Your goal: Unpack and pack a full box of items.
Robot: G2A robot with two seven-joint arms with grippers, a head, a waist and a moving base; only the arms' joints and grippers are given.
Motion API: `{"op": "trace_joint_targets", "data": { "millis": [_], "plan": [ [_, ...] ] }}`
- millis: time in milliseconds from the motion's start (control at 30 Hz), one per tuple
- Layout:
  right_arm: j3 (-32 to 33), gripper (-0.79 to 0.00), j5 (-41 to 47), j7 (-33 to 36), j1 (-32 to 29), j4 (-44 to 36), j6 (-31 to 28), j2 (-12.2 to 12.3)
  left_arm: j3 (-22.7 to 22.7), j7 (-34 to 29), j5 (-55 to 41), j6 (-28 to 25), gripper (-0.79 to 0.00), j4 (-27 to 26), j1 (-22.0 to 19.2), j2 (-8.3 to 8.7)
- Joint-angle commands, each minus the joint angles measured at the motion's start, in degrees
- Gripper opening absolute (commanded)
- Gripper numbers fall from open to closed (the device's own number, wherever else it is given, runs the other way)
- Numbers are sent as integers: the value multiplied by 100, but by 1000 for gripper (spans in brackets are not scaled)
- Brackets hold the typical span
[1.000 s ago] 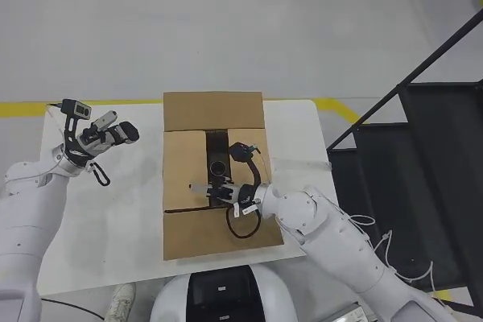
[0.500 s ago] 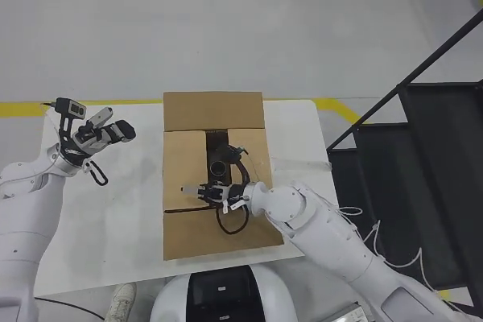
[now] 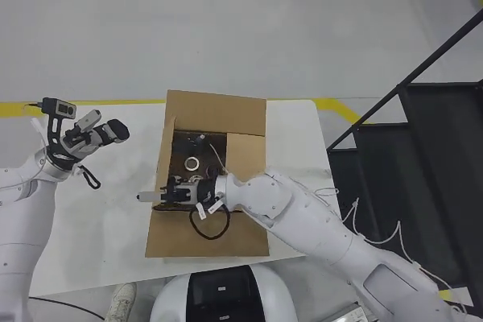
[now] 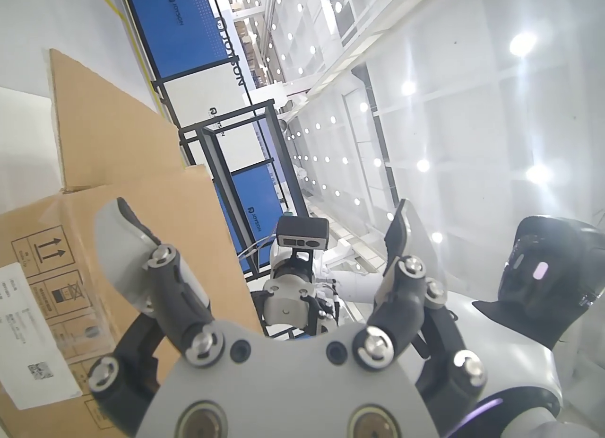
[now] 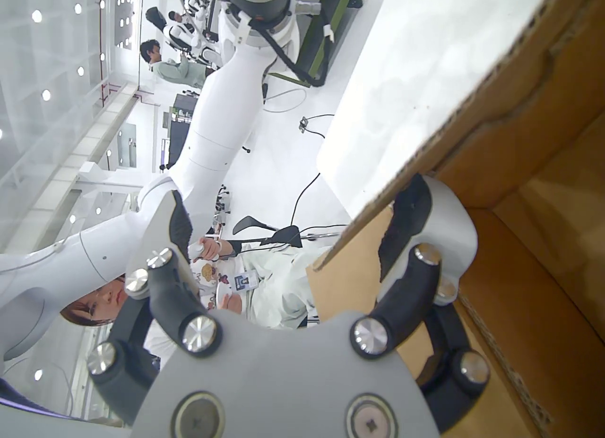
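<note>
Your right hand straddles the side flap of the cardboard box, fingers wide, nothing clamped, likely to swing it open. Box sits mid-bench. Left hand spread, empty, parked clear.

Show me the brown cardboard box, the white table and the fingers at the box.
brown cardboard box [image 3: 217,111]: top view, on its far flap.
white table [image 3: 113,233]: top view, bare surface beside the box.
right gripper [image 5: 288,210]: right wrist view, midway between its open fingers, by a flap edge.

Bright, even overhead lighting.
</note>
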Motion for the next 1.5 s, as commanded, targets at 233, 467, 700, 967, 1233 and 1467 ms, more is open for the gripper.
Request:
{"op": "trace_joint_targets", "data": {
  "millis": [233, 467, 700, 967, 1233, 1467],
  "plan": [
    [-1288, 0, -158, -752, 1102, 1351, 585, -864, -603, 38, -195, -183, 0, -391, 470, 102],
    [-1787, 0, -344, -846, 1525, 2123, 1077, -1423, -1057, 146, -299, -246, 0, -554, 834, 169],
    [-1450, 0, -267, -772, 1426, 1958, 1088, -1460, -1007, 216, -180, -66, 0, -577, 840, 160],
    [-277, 0, -412, -327, 533, 1030, 1053, -895, -777, -34, -265, 66, 0, -687, 684, 113],
    [1280, 0, -811, 215, -867, -336, 1166, -280, -133, -568, 115, 597, 0, -1005, 240, 44],
    [2884, 0, -970, 471, -2299, -1597, 1187, 121, 990, -626, 674, 975, 0, -818, -507, -171]
  ]
}}
